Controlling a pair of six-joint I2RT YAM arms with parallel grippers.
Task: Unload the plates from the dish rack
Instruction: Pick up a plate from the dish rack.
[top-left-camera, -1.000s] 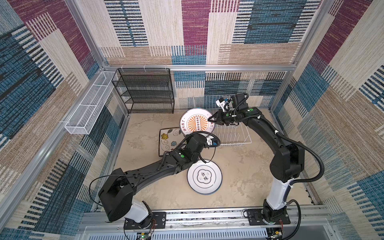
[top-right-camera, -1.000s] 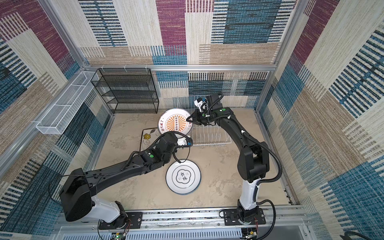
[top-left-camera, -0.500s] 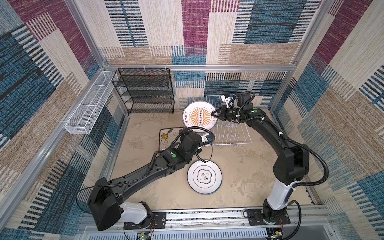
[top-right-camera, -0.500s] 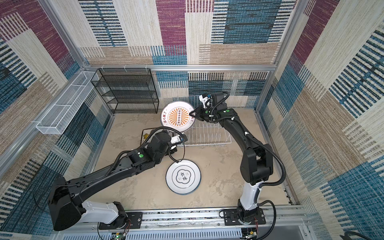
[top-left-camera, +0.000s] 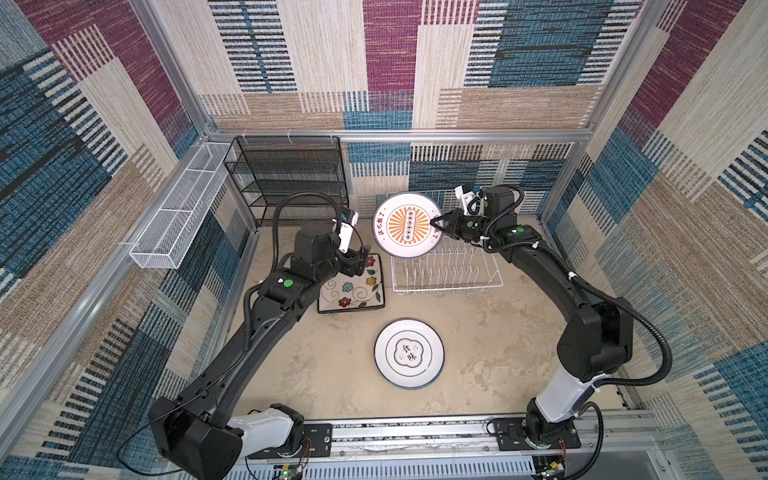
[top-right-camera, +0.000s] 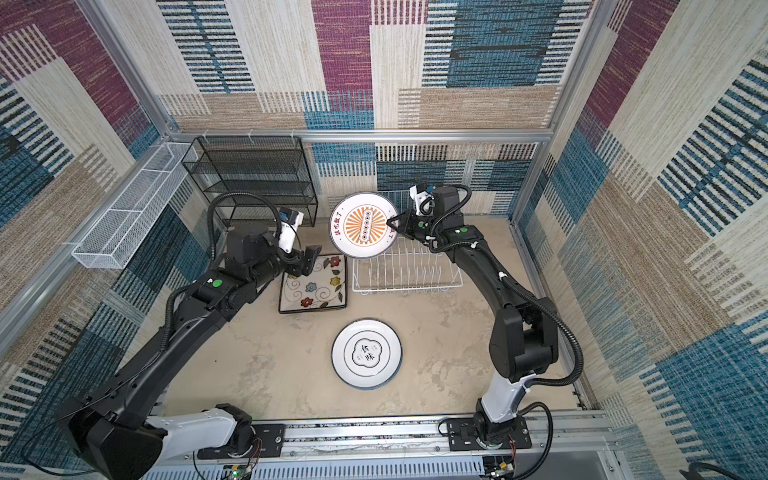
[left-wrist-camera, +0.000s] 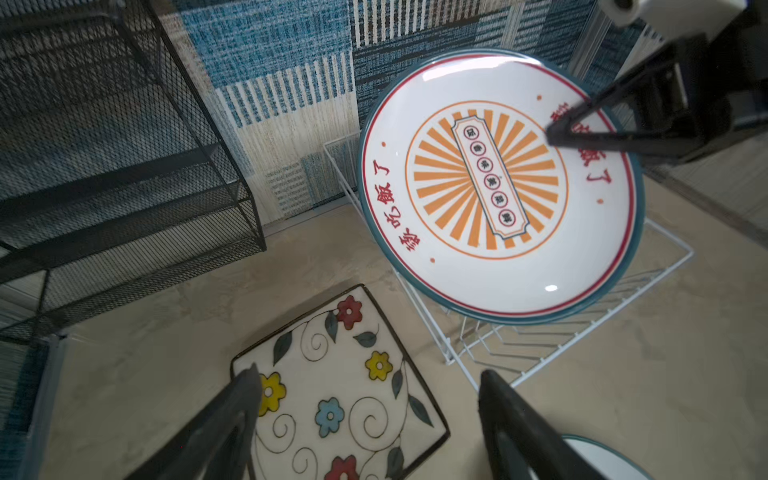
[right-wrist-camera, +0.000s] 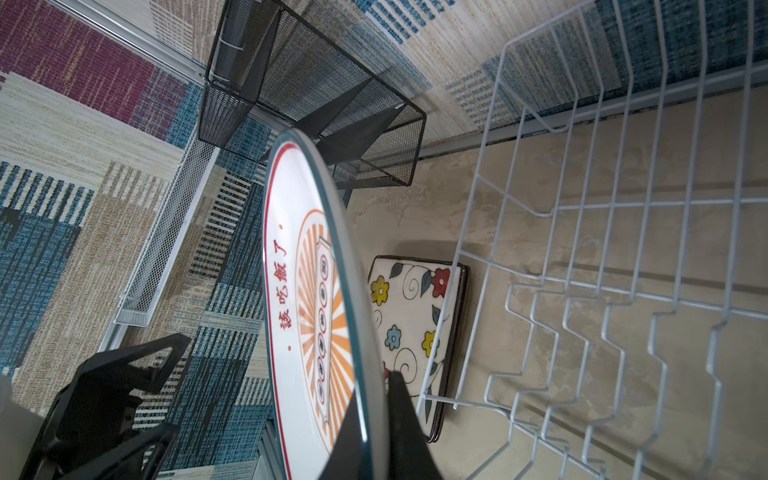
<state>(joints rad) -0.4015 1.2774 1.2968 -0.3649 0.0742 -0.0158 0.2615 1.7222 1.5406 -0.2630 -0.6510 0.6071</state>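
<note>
The right gripper (top-left-camera: 436, 222) is pinching the sunburst plate (top-left-camera: 409, 224) at the dish rack (top-left-camera: 446, 270), while the left gripper (top-left-camera: 361, 262) is standing released.

In both top views the sunburst plate (top-right-camera: 363, 225) is hanging tilted, face up, over the end of the dish rack (top-right-camera: 407, 270) nearest the square flowered plate (top-left-camera: 355, 291). The right gripper (top-right-camera: 394, 224) is clenching its rim. The left gripper (top-right-camera: 309, 259) is hovering spread above the far edge of the square flowered plate (top-right-camera: 313, 286). A round white plate (top-left-camera: 409, 353) is lying flat on the table (top-left-camera: 498, 340) nearer the arm bases. In the left wrist view the two fingers (left-wrist-camera: 245, 399) are standing wide apart over the square flowered plate (left-wrist-camera: 345, 374), holding nothing, and the black mesh shelf (left-wrist-camera: 124, 145) is standing against the wall. In the right wrist view the right gripper (right-wrist-camera: 370, 424) is gripping the sunburst plate (right-wrist-camera: 299, 291) on both sides of its rim. Whether the plate is touching the wires cannot be told.
</note>
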